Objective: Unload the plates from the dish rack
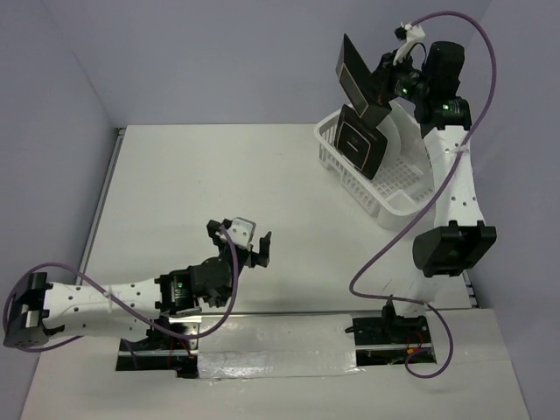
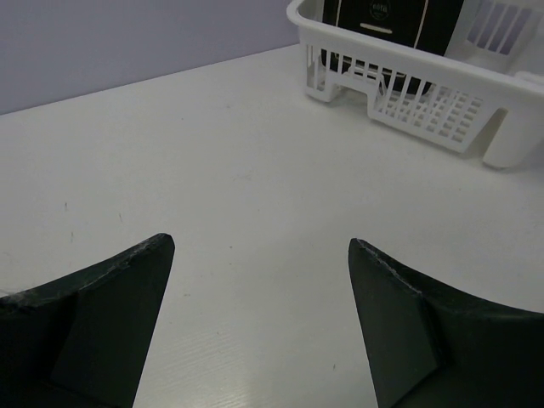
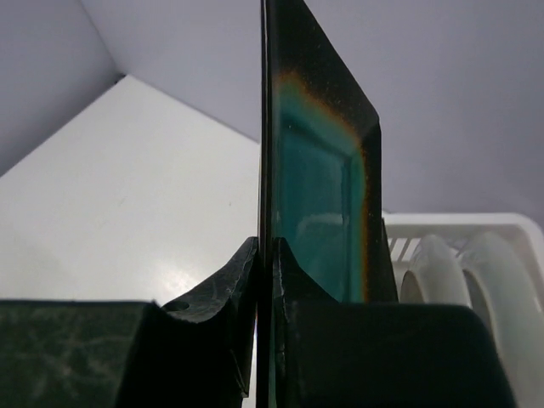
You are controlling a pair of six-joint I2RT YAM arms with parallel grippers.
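White tabletop (image 1: 219, 175), lavender walls. Nearest, the left gripper (image 2: 263, 285) hovers over the table, jaws spread, holding nothing. Farther off, the right gripper (image 3: 265, 255) pinches the teal square plate (image 3: 319, 195) upright by its edge, raised above the dish rack (image 1: 398, 208). Another square plate (image 1: 361, 140) and round plates (image 3: 442, 263) stand racked. The step looks like carrying out; the next move likely calls for swinging clear and laying it flat.

table (image 1: 219, 192): white, matte | walls (image 1: 175, 52): lavender | rail (image 1: 101, 197): left table edge

The top view looks down over the whole desk (image 1: 219, 192) from high behind its near edge. Both wrist views look out along their fingers (image 2: 102, 323) and share the dish rack (image 2: 425, 110), the left from afar, the right close above.
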